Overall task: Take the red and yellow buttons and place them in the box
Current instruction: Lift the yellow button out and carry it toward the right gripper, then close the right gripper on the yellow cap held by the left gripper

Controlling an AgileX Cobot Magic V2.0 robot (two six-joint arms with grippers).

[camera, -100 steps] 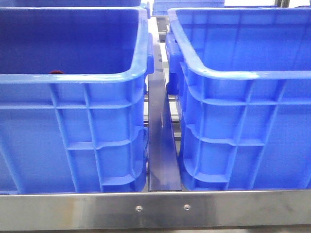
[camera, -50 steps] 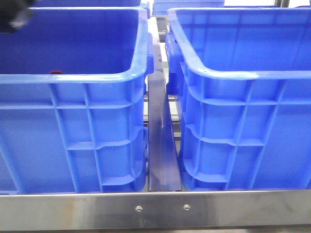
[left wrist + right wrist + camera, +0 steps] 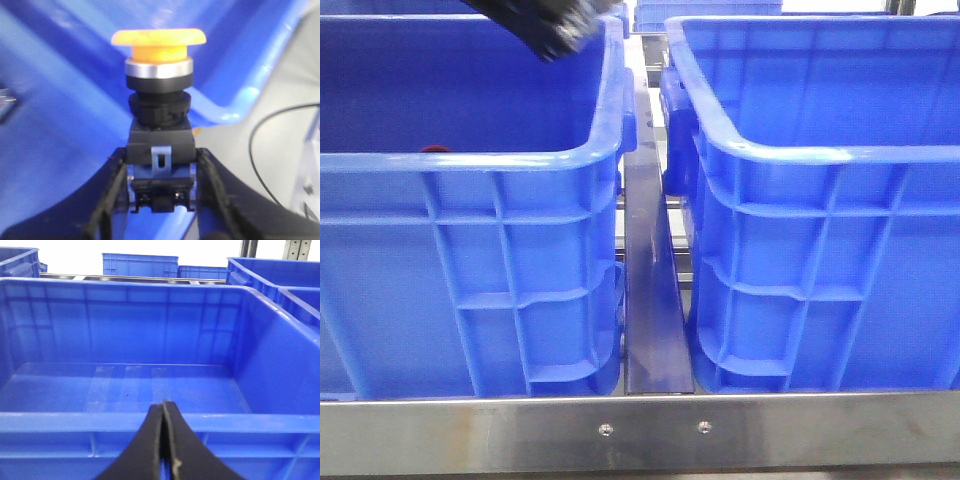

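My left gripper [image 3: 161, 159] is shut on the black base of the yellow button [image 3: 159, 41], which stands upright with its orange-yellow cap and silvery collar clear of the fingers. In the front view that gripper [image 3: 555, 30] is a dark blur above the back right corner of the left blue box [image 3: 470, 160]. A dark red sliver [image 3: 436, 149], likely the red button, peeks over that box's near rim. My right gripper [image 3: 163, 409] is shut on nothing, just outside the near rim of a blue box [image 3: 125, 421] that has nothing in it.
A second blue crate [image 3: 820, 155] stands on the right, with a narrow metal channel [image 3: 655, 300] between the two. A steel rail [image 3: 640, 430] runs along the front edge. More blue crates [image 3: 140, 264] stand behind. A black cable [image 3: 270, 125] lies on the grey surface beside the crate.
The left arm has come into the front view from the upper left and swept right above the left box. The boxes have not moved.
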